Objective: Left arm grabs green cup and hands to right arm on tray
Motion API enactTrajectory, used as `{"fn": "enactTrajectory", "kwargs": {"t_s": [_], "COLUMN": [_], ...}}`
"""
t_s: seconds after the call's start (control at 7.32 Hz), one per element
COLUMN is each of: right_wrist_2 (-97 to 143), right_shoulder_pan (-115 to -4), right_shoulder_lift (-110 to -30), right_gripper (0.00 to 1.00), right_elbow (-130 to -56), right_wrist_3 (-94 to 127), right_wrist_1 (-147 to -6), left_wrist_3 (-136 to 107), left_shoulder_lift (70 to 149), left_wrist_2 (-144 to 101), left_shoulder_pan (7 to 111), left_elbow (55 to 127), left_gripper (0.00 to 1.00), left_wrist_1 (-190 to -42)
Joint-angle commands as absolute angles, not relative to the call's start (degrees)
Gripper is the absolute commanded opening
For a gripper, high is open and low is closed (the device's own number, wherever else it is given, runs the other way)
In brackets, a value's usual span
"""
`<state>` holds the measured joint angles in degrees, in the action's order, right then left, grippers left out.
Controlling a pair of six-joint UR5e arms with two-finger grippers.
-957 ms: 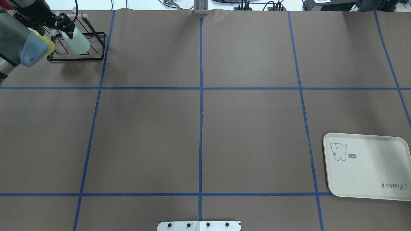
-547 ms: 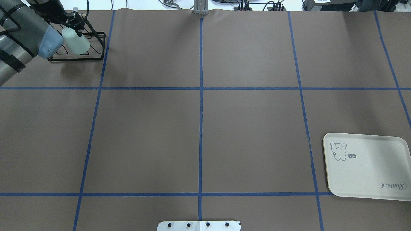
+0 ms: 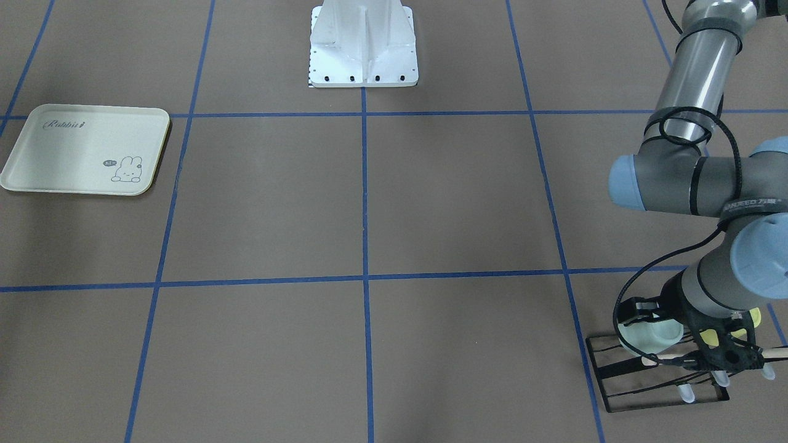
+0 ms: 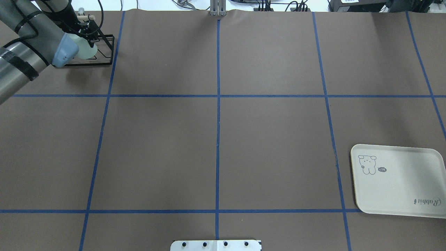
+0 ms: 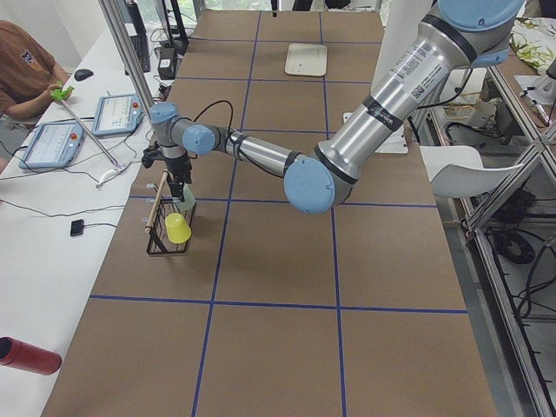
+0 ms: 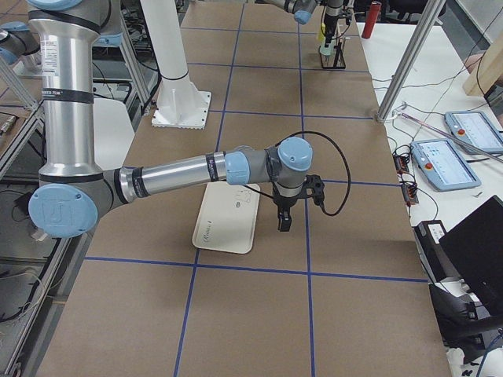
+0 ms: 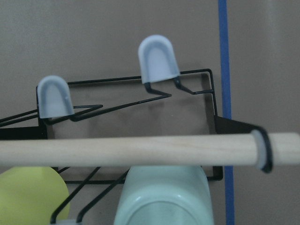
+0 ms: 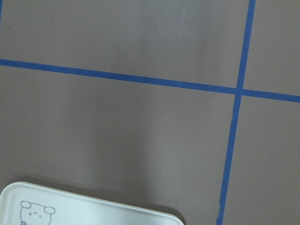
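The pale green cup (image 3: 651,335) stands upside down in a black wire rack (image 3: 652,378) at the table's far left corner. It also shows in the overhead view (image 4: 87,51) and at the bottom of the left wrist view (image 7: 164,199). My left gripper (image 3: 719,360) hangs over the rack beside the cup, its jaws spread, holding nothing. The cream tray (image 4: 397,181) lies empty at the near right. My right gripper (image 6: 283,220) hovers low beside the tray (image 6: 228,220); I cannot tell whether it is open or shut.
A yellow-green cup (image 7: 30,194) lies in the rack next to the green one. A wooden dowel (image 7: 126,150) runs across the rack's top, just above both cups. The rack has pale capped pegs (image 7: 158,58). A white stand is at the middle of the table's near edge.
My left arm has swung over the rack, and its blue joint cap now covers part of the green cup in the overhead view. The cup and tray have not moved.
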<state>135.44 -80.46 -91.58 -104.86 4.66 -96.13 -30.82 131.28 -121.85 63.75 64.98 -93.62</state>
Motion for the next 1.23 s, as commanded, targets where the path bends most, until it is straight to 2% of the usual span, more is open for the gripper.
{"fn": "enactTrajectory", "kwargs": {"t_s": [0.0, 0.96, 1.09], "right_wrist_2": [135.4, 135.4, 135.4], "right_shoulder_pan": [-80.3, -80.2, -80.2], "right_shoulder_lift": [-91.6, -91.6, -91.6], "right_gripper": [1.0, 1.0, 1.0], "right_elbow": [-104.9, -104.8, -104.8], "right_wrist_3": [4.7, 4.8, 4.8], "right_wrist_1": [-96.2, -96.2, -96.1], "left_wrist_3": [-30.8, -28.7, -28.7], "left_shoulder_lift": [131.5, 132.7, 132.8], "left_wrist_2": [-121.8, -120.4, -120.4], "left_shoulder_pan": [63.6, 64.1, 64.2], "left_elbow": [64.5, 61.1, 61.1], "left_gripper": [0.94, 0.91, 0.84], "left_wrist_1": [-93.7, -97.6, -97.6]}}
